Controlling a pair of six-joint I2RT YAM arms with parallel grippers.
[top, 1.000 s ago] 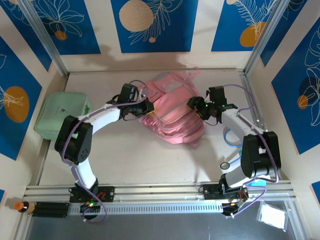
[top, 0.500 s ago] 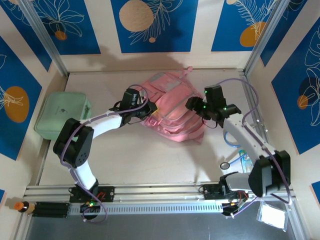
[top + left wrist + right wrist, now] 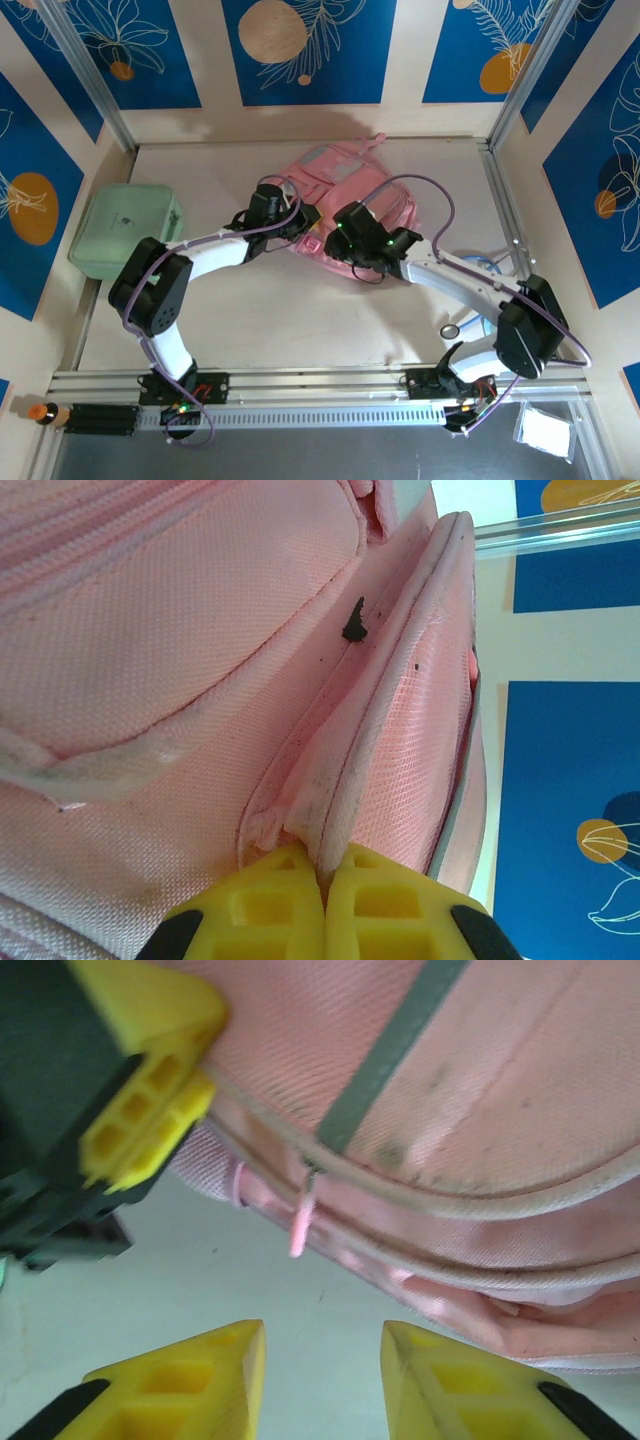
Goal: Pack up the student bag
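**Operator:** Two tools are crowding one spot, but where is the student bag (image 3: 350,185) lying?

**Spotter:** It is lying toward the back of the worktop (image 3: 250,310), near the middle.

**Operator:** What is my left tool (image 3: 325,865) doing?

**Spotter:** You are clenching it on a piped fabric flap of the bag, and the yellow fingers (image 3: 270,900) are pressing together on it.

**Operator:** And the right?

**Spotter:** Your right tool (image 3: 323,1360) is hanging released, jaws apart, over bare worktop just beside the bag's edge, near a small pink zipper pull (image 3: 299,1228). A mint-green case (image 3: 125,225) is sitting well apart at the left.
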